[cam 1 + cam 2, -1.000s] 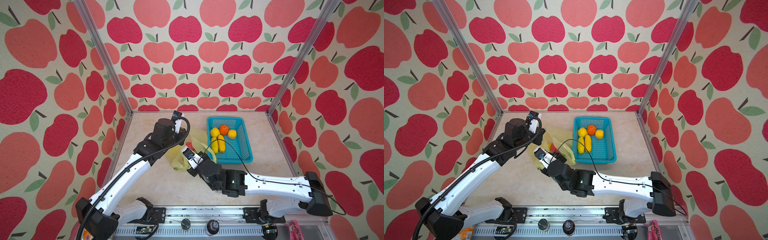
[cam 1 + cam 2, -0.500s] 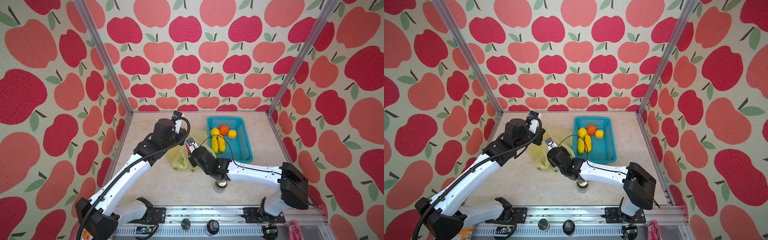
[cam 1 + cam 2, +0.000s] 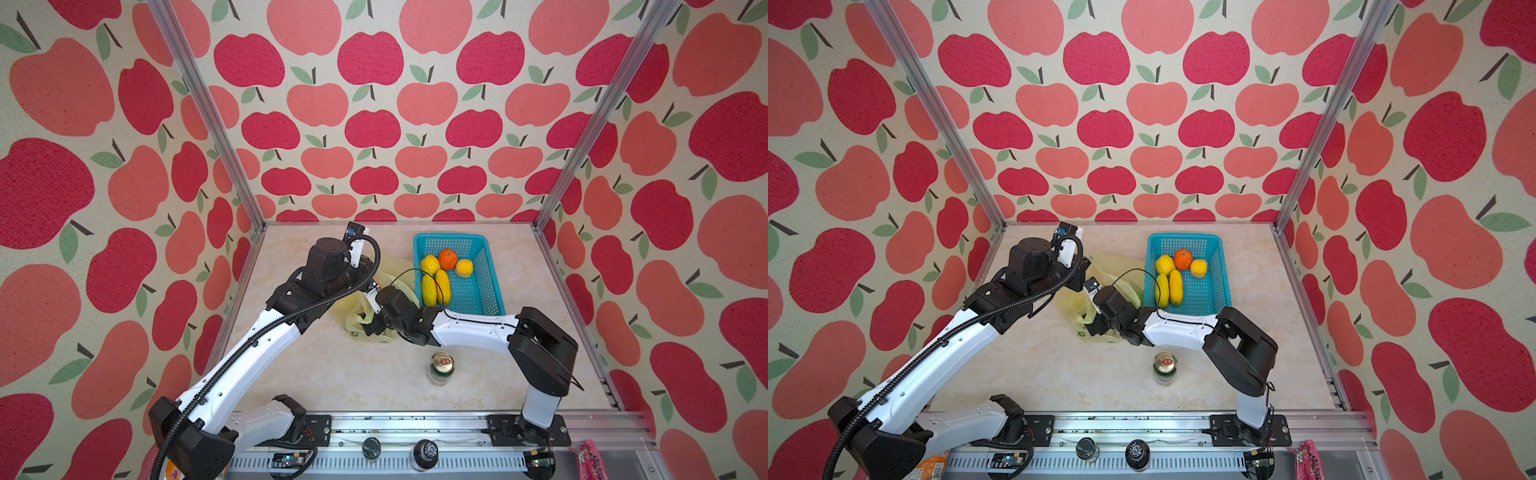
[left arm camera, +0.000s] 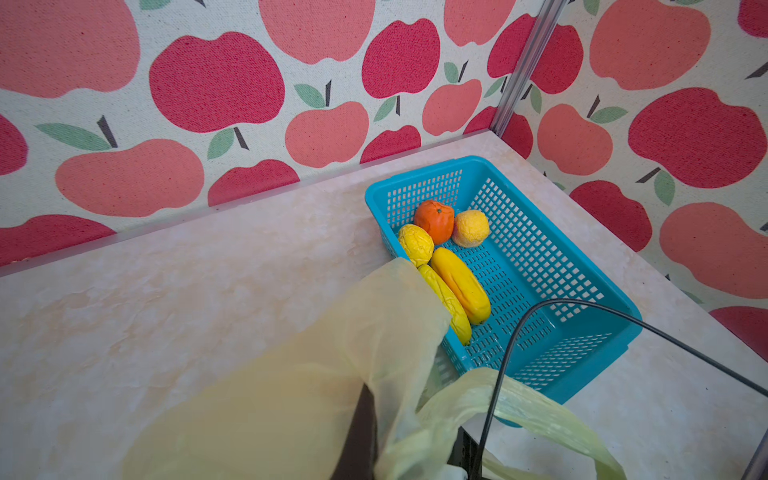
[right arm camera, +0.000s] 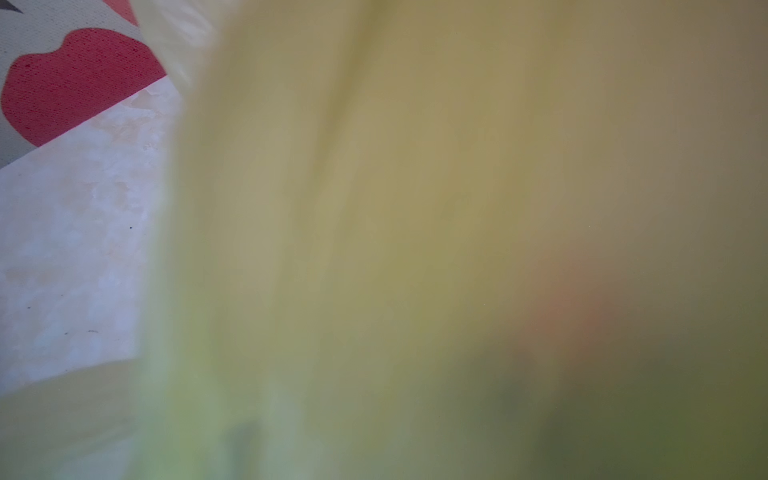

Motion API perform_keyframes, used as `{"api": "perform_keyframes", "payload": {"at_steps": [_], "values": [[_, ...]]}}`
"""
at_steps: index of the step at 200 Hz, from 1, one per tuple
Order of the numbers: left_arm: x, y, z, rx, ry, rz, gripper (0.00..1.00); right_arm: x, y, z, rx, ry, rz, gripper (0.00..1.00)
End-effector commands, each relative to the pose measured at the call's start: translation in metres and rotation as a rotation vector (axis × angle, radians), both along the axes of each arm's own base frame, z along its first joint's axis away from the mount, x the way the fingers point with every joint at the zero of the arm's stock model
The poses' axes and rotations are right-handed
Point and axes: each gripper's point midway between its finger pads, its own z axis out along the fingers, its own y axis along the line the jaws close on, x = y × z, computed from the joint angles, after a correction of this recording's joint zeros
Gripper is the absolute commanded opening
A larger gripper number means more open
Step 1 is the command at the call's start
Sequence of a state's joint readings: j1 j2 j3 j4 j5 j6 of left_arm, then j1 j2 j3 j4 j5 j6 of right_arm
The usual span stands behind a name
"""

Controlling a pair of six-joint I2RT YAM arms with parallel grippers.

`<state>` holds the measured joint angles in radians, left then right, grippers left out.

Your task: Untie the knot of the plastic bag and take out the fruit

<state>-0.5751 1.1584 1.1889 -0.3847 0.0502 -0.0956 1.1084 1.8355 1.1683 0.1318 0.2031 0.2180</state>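
The pale yellow plastic bag [image 3: 357, 316] [image 3: 1075, 305] sags on the table left of the turquoise basket. My left gripper [image 3: 371, 276] is shut on its upper edge and holds it up; in the left wrist view the plastic bag [image 4: 291, 395] drapes over a dark finger [image 4: 361, 432], with a loose loop handle [image 4: 519, 407] beside it. My right gripper [image 3: 370, 328] [image 3: 1091, 328] is pushed into the bag's front, and plastic [image 5: 415, 208] fills its wrist view, so its jaws are hidden. A pink-red blur [image 5: 569, 316] shows through. Fruit [image 3: 436, 282] [image 4: 457, 282] lies in the basket. The knot is out of view.
The turquoise basket [image 3: 449, 237] [image 3: 1183, 237] [image 4: 582, 365] stands at the back right. A green drink can [image 3: 441, 368] [image 3: 1165, 368] stands upright in front of the right forearm. Apple-print walls enclose three sides. A black cable [image 4: 582, 307] arcs over the basket.
My right arm has drawn back and folded its elbow up at the right, uncovering the can. Its gripper has dropped lower into the front of the bag. The left arm has held still.
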Motion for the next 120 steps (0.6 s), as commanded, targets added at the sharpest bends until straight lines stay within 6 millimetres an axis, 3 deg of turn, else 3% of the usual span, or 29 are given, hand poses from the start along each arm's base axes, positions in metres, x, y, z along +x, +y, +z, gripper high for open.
{"api": "perform_keyframes", "payload": {"at_steps": [1,16,62,85,120], "values": [[-0.002,-0.001,0.010,-0.009,-0.038,-0.008,0.00,0.015,0.003,-0.004,-0.050,-0.027,-0.056,0.95],[-0.003,-0.002,0.010,-0.008,-0.037,-0.012,0.00,0.031,-0.004,-0.014,-0.122,-0.069,-0.122,0.99],[-0.004,-0.004,0.010,-0.002,-0.039,-0.019,0.00,0.065,-0.026,-0.037,-0.344,-0.164,-0.299,0.97],[-0.005,-0.005,0.011,-0.001,-0.041,-0.023,0.00,0.070,-0.028,-0.041,-0.370,-0.186,-0.316,0.91],[-0.007,-0.005,0.012,0.002,-0.048,-0.023,0.00,0.067,-0.019,-0.030,-0.308,-0.188,-0.263,0.71]]}}
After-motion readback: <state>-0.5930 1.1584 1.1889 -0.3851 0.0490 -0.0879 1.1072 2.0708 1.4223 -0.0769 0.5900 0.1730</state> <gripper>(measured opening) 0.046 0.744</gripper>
